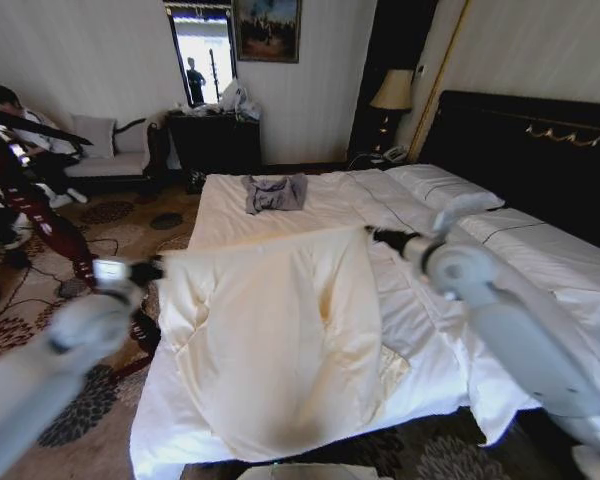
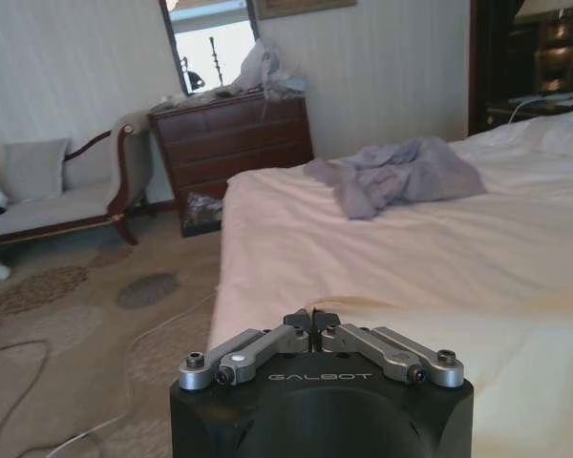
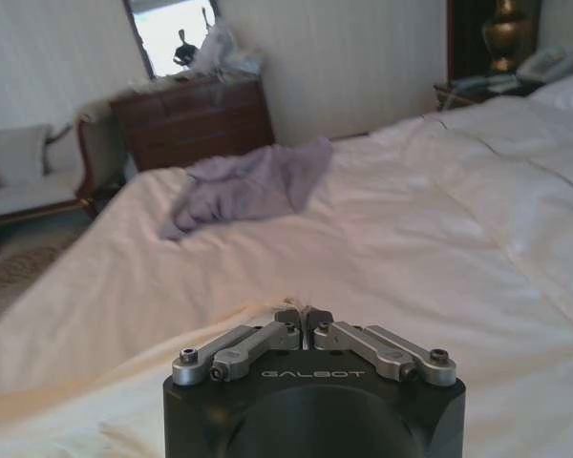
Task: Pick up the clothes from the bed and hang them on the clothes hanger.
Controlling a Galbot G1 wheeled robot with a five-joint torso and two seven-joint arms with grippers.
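The clothes, a large cream robe-like garment, hang spread out over the near part of the bed. Each upper corner is held by one gripper. My left gripper is shut on the left corner, past the bed's left side. Over the mattress, my right gripper is shut on the right corner. In the left wrist view the left gripper pinches cream cloth. The right gripper does the same with the cloth. The thin black clothes hanger sits at the far left, above the carpet.
A small grey-blue garment lies at the bed's far end. A reddish-brown wooden pole stands left of the bed on patterned carpet. A dark dresser and a sofa line the far wall. The black headboard is on the right.
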